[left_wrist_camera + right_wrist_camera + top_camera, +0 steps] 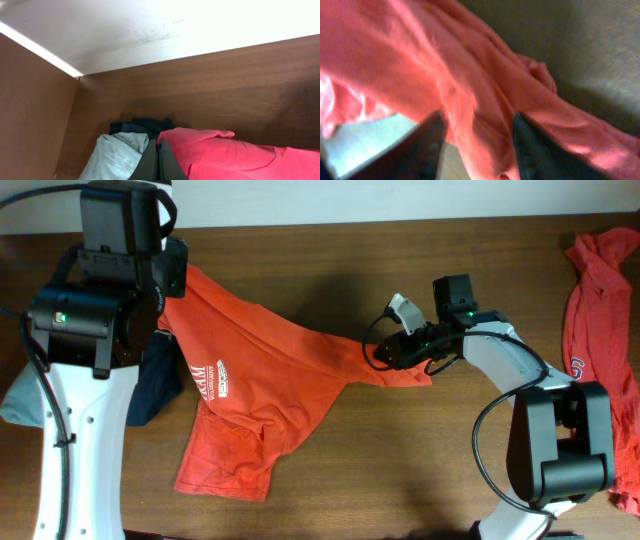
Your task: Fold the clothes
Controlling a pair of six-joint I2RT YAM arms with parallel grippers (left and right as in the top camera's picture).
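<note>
An orange-red T-shirt with white print lies spread and rumpled across the middle of the table. My right gripper is at its right corner. In the right wrist view that gripper stands open astride a raised fold of the shirt, with table showing beside the left finger. My left gripper is at the shirt's upper left end. Its fingers are pressed shut, with red cloth against the right one; whether any cloth is pinched does not show. A second orange-red shirt lies crumpled at the far right.
A dark navy garment and a light-grey one lie under the left arm; both also show in the left wrist view, grey and navy. The right arm's base stands at the front right.
</note>
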